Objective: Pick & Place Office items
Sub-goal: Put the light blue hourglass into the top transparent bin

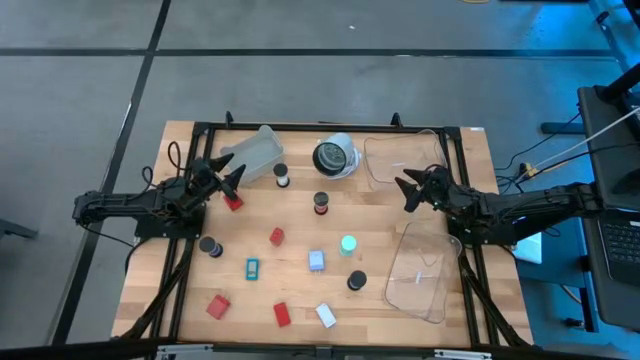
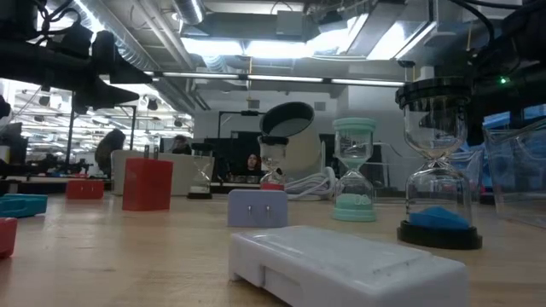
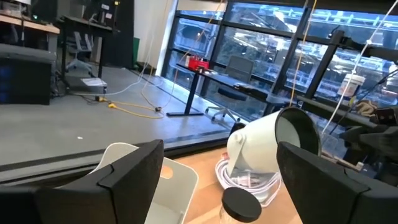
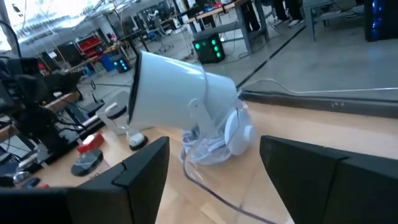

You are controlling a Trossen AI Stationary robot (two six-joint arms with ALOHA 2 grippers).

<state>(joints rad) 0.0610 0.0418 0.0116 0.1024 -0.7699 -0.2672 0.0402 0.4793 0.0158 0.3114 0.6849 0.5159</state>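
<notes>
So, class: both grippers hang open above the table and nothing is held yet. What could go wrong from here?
1. The left gripper hovers by a red block and a grey-white tray; descending, it might clip the tray.
2. The small hourglass timers, like the blue one, stand upright and look easy to topple.
3. The right gripper sits at a clear tray's rim, near the white round object's coiled cable.

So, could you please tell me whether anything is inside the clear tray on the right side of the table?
Nothing shows inside the clear tray: the wooden table is seen through it. The dark cap sits just outside it.
</notes>
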